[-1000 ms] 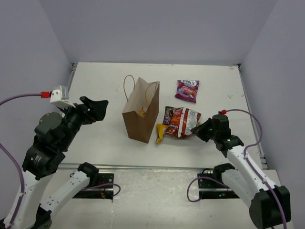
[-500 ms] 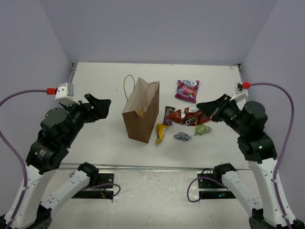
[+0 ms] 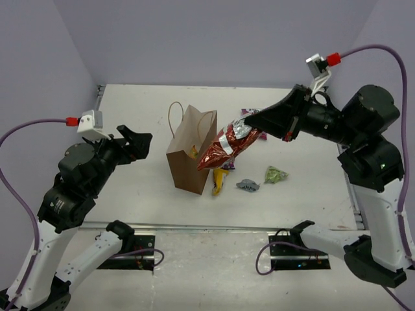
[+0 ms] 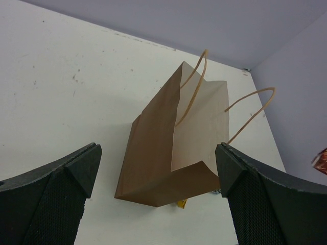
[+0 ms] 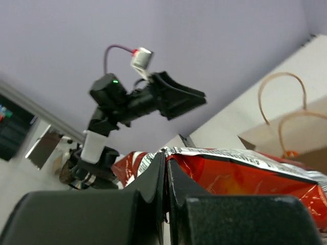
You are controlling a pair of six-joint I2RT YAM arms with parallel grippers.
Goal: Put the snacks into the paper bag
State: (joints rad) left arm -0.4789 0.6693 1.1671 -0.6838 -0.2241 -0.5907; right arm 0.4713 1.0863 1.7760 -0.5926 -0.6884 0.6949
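Observation:
The brown paper bag [image 3: 191,152] stands upright mid-table, mouth open, a yellow packet [image 3: 193,152] inside; it is in the middle of the left wrist view [image 4: 171,148]. My right gripper [image 3: 248,120] is shut on the top edge of the big red chip bag [image 3: 228,145], which hangs in the air just right of the paper bag's mouth; it also shows in the right wrist view [image 5: 240,176]. My left gripper [image 3: 137,144] is open and empty, left of the bag. An orange-yellow bag [image 3: 219,181], a grey wrapper [image 3: 248,185] and a green wrapper [image 3: 275,174] lie on the table. The magenta pouch is mostly hidden behind the chip bag.
The white table ends at a metal rail [image 3: 214,227] near the arm bases. Lilac walls close in the back and both sides. The left arm [image 5: 133,99] shows in the right wrist view.
My right gripper has lifted the red chip bag off the table and carried it up and left toward the paper bag's mouth, uncovering the grey and green wrappers. The left arm has barely moved.

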